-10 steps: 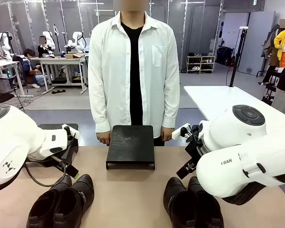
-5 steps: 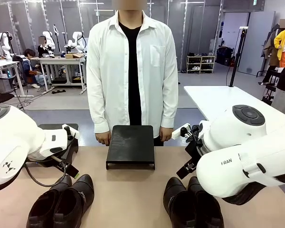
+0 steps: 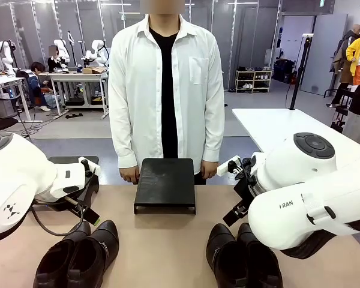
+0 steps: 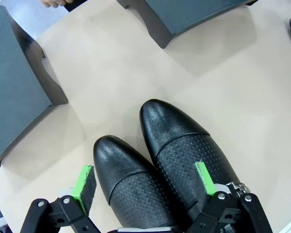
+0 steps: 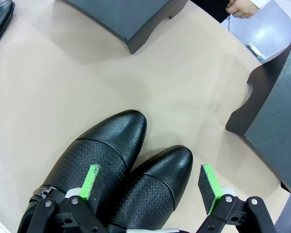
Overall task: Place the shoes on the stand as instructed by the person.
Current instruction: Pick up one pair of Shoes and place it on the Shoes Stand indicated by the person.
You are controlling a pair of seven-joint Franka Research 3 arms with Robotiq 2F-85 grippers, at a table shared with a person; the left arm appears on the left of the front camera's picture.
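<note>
Two pairs of glossy black shoes stand on the tan table, one at the near left (image 3: pixel 79 255) and one at the near right (image 3: pixel 243 257), toes toward the person (image 3: pixel 167 90). My left gripper (image 4: pixel 144 180) hangs open above the left pair (image 4: pixel 160 165), one green pad off the pair's outer side, the other over the inner shoe. My right gripper (image 5: pixel 149 183) is open the same way over the right pair (image 5: pixel 131 165). Neither touches the shoes. A black stand (image 3: pixel 165 183) sits mid-table in front of the person, whose hands (image 3: pixel 131 174) rest at the far edge beside it.
A second black stand (image 4: pixel 14 87) sits at the table's left, partly behind my left arm (image 3: pixel 24 180). A third stand (image 5: pixel 276 121) is at the right, hidden in the front view by my right arm (image 3: pixel 306 198). Bare table lies between the pairs.
The person has shifted slightly to the left. Both arms and both pairs of shoes stay where they were.
</note>
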